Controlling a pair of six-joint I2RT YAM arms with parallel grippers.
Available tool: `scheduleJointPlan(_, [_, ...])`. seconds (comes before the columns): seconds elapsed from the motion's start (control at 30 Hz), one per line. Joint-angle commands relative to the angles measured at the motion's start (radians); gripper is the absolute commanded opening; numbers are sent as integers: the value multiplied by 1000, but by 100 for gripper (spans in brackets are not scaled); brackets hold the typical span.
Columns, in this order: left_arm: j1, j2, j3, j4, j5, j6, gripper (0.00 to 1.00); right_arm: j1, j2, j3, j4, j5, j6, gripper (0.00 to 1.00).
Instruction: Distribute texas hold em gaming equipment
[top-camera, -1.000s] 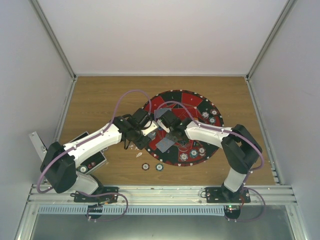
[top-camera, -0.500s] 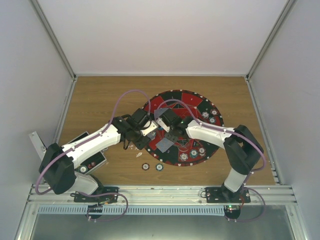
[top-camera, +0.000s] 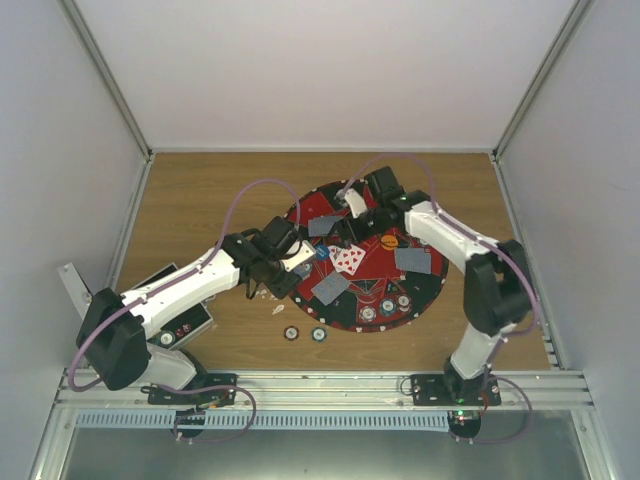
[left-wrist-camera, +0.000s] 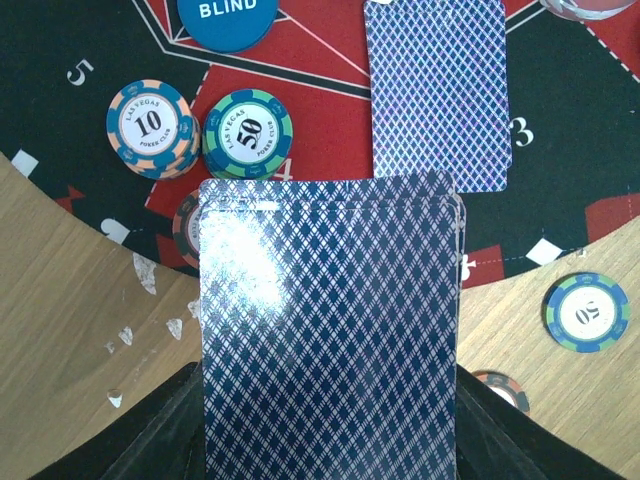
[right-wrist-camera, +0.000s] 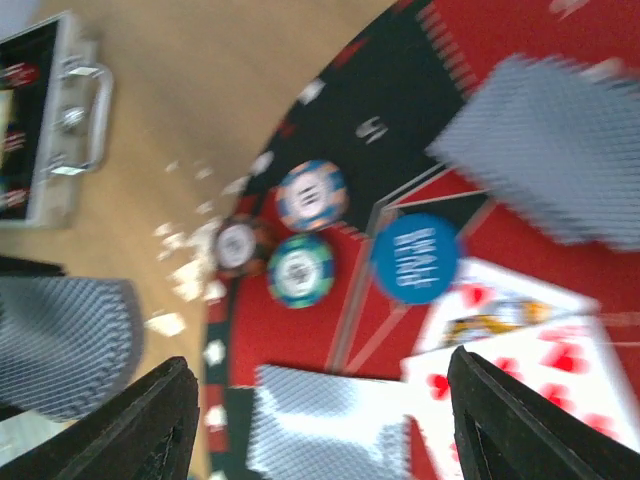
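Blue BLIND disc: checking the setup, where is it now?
In the left wrist view, top left, the blue BLIND disc lies on the mat, just above the 10 chip and 50 chip, left of a face-down card.

glossy cards (left-wrist-camera: 330, 330) catch glare above a matt mat (left-wrist-camera: 570, 150) and wood-grain table (left-wrist-camera: 60, 330).

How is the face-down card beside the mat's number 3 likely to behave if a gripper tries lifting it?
The face-down card lies flat on the mat, so there is probably no edge to pinch; it may need sliding first. It looks thin, so likely light and bendy. Its patterned back looks smooth, perhaps slippery.
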Motion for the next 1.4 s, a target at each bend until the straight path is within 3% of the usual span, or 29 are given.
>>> scheduleJointPlan(0.0, [0, -28, -9, 33, 6, -4, 56, 12, 152, 34, -89, -439, 81, 70])
scheduleJointPlan(0.37, [0, -28, -11, 35, 0, -5, 56, 78, 315, 131, -142, -564, 56, 73])
scheduleJointPlan(0.87, [0, -25, -12, 36, 0, -3, 56, 120, 440, 283, -302, -571, -70, 72])
scheduleJointPlan(1.17, [0, -26, -12, 35, 0, -2, 55, 116, 456, 282, -329, -445, -53, 60])
scheduleJointPlan(1.37, [0, -23, -11, 35, 0, -3, 56, 69, 433, 280, -313, -439, -46, 51])
